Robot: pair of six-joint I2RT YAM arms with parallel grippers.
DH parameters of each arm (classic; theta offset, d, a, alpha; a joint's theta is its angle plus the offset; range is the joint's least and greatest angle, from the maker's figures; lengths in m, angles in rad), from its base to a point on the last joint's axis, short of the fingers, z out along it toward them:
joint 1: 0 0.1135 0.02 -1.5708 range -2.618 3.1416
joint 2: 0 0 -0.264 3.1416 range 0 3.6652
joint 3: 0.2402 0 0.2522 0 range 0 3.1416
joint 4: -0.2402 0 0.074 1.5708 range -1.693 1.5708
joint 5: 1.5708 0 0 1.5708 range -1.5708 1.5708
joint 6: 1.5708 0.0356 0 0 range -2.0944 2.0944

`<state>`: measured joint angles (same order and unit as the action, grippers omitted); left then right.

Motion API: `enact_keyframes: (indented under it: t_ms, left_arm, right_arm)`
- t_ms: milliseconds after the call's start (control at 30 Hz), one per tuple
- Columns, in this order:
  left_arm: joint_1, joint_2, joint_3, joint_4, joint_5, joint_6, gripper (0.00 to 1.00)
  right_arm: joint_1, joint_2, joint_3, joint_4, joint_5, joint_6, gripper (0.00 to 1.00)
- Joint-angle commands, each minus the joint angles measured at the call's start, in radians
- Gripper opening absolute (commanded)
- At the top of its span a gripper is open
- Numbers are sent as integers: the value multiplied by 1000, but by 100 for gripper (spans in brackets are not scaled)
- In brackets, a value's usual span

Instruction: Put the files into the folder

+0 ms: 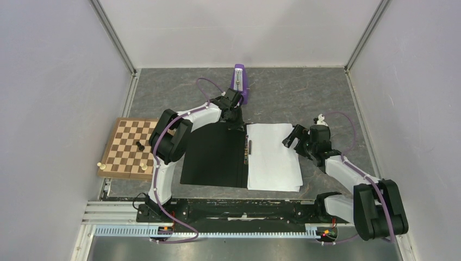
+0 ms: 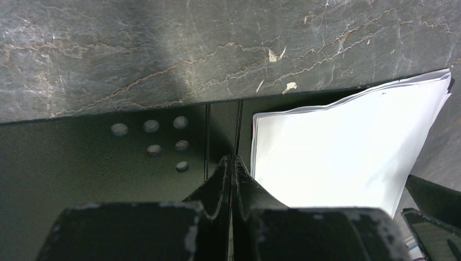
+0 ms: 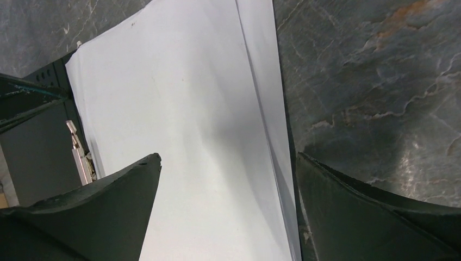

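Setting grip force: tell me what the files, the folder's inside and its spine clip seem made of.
The files: thin matte white paper; layered sheet edges show along the stack's side. The folder: black inside, smooth with a dull sheen, probably plastic or coated board; cannot tell which. The spine clip: likely metal, silvery and glinting.

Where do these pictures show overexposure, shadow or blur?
Left wrist view: the files are blown out white beside the dark folder, the left fingers soft. Right wrist view: a grey shadow falls on the files, a sheen on the table. Top view: even and sharp.
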<state>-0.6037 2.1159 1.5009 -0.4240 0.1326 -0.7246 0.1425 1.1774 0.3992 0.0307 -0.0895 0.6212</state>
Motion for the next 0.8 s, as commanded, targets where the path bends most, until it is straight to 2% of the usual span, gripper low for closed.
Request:
enact_keyframes:
  t_ms: [0,767]
  left_arm:
    - [7,29,0,-19,-30,37,2]
    - [8,39,7,-15,-19,38,2]
  right_arm:
    - [20,-47,-49,-94,14,52,98]
    - [23,48,31,17,-28,60,98]
